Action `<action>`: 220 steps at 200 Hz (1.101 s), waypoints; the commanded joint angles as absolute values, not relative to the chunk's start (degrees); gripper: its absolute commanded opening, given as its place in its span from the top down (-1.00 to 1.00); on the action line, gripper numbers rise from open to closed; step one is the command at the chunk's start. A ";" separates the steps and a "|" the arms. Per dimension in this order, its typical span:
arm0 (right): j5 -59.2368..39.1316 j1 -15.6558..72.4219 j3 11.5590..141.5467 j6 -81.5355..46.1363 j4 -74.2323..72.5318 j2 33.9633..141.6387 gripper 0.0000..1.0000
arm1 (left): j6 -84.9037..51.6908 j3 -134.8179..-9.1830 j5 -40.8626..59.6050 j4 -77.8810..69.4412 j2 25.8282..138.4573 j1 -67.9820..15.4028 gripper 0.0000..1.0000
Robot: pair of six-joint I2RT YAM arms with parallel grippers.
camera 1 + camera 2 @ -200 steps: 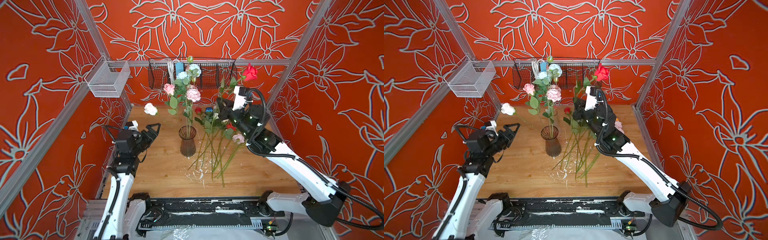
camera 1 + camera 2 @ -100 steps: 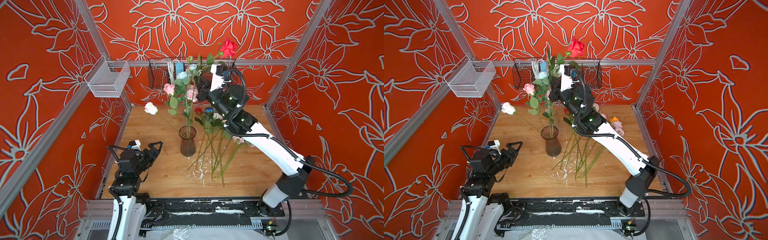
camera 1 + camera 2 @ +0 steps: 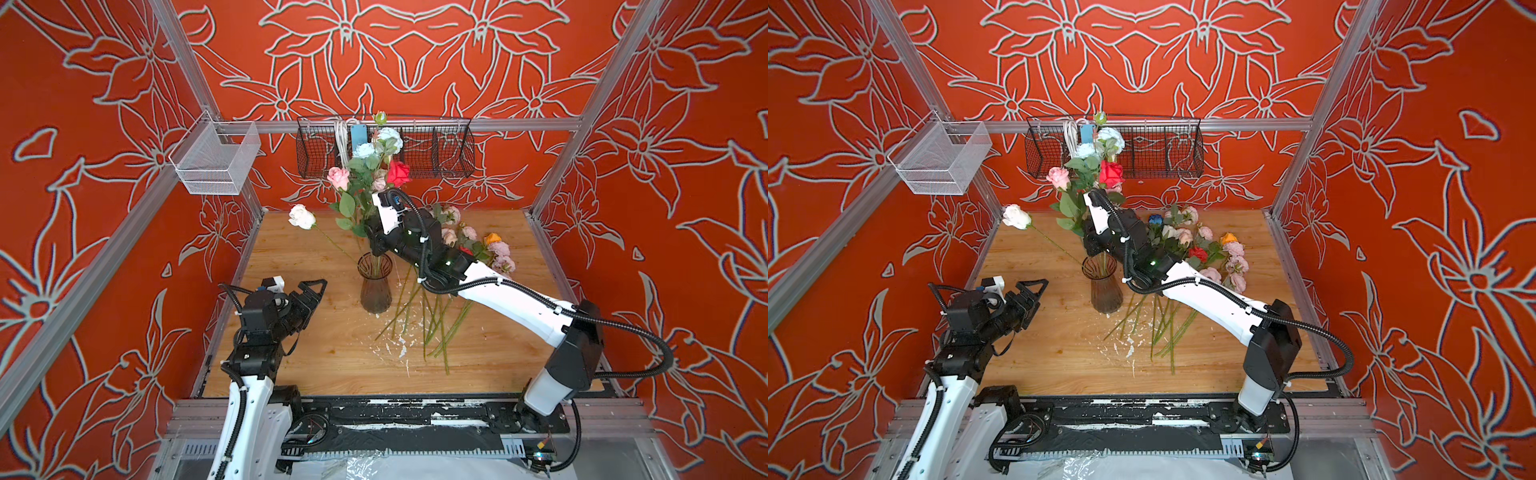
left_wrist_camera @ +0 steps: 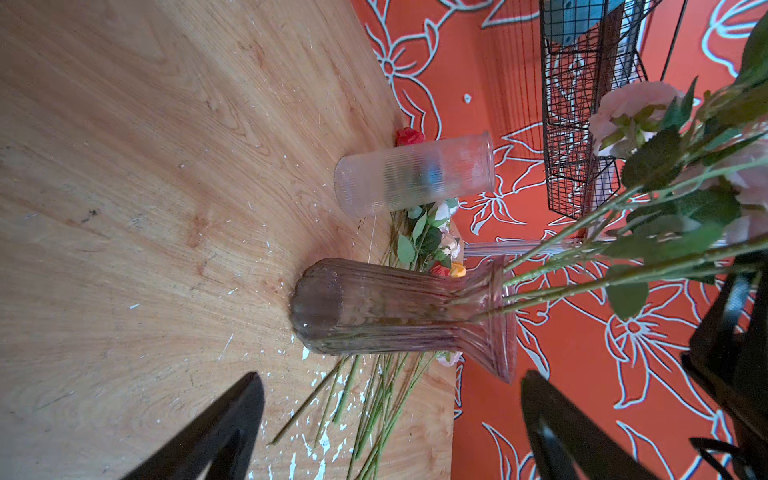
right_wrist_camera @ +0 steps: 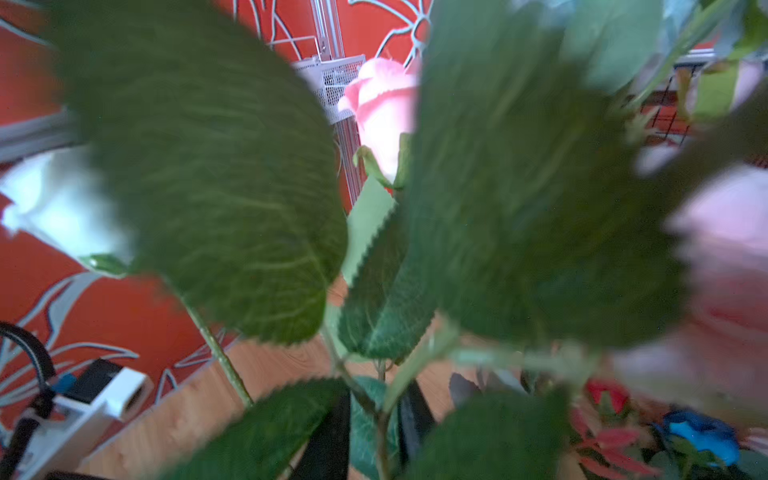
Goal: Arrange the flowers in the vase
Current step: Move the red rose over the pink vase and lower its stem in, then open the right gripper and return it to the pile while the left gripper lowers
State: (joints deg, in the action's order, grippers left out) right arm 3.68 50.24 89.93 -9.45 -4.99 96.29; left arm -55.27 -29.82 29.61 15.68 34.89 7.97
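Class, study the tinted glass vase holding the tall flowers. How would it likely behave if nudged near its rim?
The vase probably tips easily: the flowers rise far above its narrow neck, putting weight high. Its ribbed glass looks rigid and likely breakable if it falls. The smooth table may let it slide.

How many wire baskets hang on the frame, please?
2: a white basket on the left rail, and a black basket on the back rail. None seems hidden.
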 commanded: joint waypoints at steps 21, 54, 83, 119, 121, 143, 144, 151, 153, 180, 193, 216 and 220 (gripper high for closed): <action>7.46 51.57 88.35 -6.26 -3.98 90.51 0.27 | -56.05 -33.01 30.35 13.30 36.08 7.91 -0.92; 9.08 51.84 90.22 -5.64 2.58 89.84 0.05 | -56.64 -33.73 30.32 12.64 36.93 7.87 -0.92; 9.87 51.79 91.48 -5.97 7.37 89.85 -0.02 | -57.13 -34.87 30.61 12.26 38.61 7.76 -0.90; 7.74 51.77 87.43 -6.98 11.18 83.60 -0.10 | -57.61 -35.61 30.51 11.66 39.89 7.50 -0.90; 7.69 51.77 87.32 -7.08 11.41 83.24 -0.10 | -57.71 -35.62 30.50 11.51 40.01 7.43 -0.90; 6.53 51.84 85.61 -7.19 12.70 79.29 -0.13 | -60.21 -35.18 30.40 8.74 41.57 7.23 -0.89; 6.51 51.80 85.52 -7.29 12.68 79.06 -0.13 | -60.34 -35.17 30.40 8.59 41.70 7.22 -0.89; 6.98 51.81 84.23 -7.45 12.59 77.67 -0.13 | -61.39 -34.95 30.50 7.41 42.42 7.08 -0.89; 7.17 51.82 83.86 -7.35 12.55 77.23 -0.13 | -61.67 -34.84 30.50 7.06 42.62 7.02 -0.89; 13.89 51.64 75.44 -7.36 11.57 70.89 -0.13 | -62.86 -34.09 29.19 4.25 45.26 4.74 -0.89; 17.84 50.99 69.68 -8.14 11.30 67.48 -0.13 | -62.80 -33.26 28.02 3.75 46.32 3.09 -0.89; 18.32 45.92 59.16 -14.89 12.74 62.02 -0.03 | -64.07 -29.95 25.41 1.09 48.12 -0.21 -0.89; 17.57 44.95 57.89 -16.11 12.94 61.46 -0.01 | -64.29 -29.45 25.05 0.78 48.66 -0.73 -0.89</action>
